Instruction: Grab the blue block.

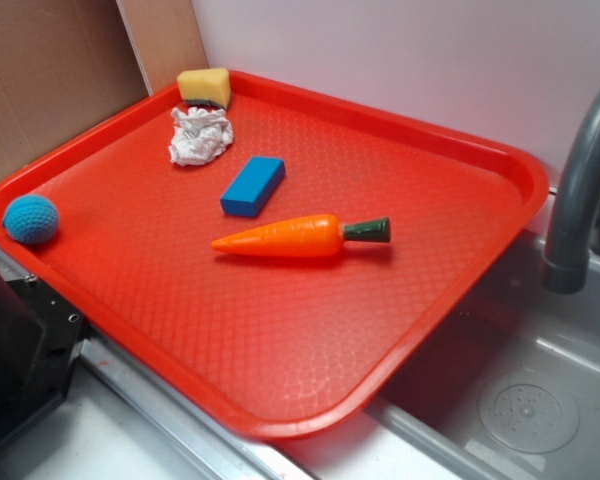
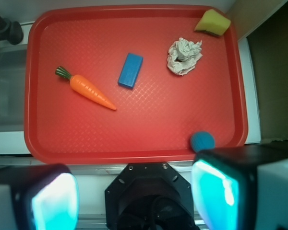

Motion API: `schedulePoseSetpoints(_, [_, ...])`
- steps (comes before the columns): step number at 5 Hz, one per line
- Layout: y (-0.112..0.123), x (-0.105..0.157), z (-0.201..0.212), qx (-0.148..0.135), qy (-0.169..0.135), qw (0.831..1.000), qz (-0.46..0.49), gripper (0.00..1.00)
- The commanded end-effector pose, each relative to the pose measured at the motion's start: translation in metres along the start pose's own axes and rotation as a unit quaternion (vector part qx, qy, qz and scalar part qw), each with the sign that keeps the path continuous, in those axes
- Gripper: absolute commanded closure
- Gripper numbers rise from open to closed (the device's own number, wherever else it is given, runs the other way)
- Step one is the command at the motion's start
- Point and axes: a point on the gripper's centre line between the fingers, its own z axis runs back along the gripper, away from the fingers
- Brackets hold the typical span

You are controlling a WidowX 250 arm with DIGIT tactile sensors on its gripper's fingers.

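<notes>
While the tool hangs spread wide, the tray holds 1 blue block — and 1 carrot.

The gripper hangs above the near edge of the red tray, its fingers spread wide and empty. On the tray lie the blue block, a toy carrot to its left, crumpled paper, a yellow sponge and a teal ball.
</notes>
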Motion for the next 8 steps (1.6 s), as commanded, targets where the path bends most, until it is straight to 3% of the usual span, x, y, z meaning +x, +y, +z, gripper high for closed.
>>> schedulePoseSetpoints(1, [0.0, 0.0, 0.0, 0.0, 0.0, 1.0, 0.0, 0.0])
schedulePoseSetpoints(3, [-0.034, 0.077, -0.066, -0.029, 0.041, 0.998, 0.042, 0.0])
schedulePoseSetpoints(4, [-0.041, 0.113, -0.098, -0.035, -0.015, 0.986, 0.162, 0.0])
schedulePoseSetpoints(5, [-0.025, 0.119, -0.124, -0.028, -0.033, 0.958, 0.283, 0.0])
schedulePoseSetpoints(6, [-0.014, 0.122, -0.142, 0.01, -0.032, 0.949, 0.315, 0.0])
schedulePoseSetpoints(7, [-0.001, 0.12, -0.157, 0.005, -0.019, 0.953, 0.303, 0.0])
schedulePoseSetpoints(8, [0.009, 0.116, -0.175, 0.017, 0.0, 0.958, 0.287, 0.0])
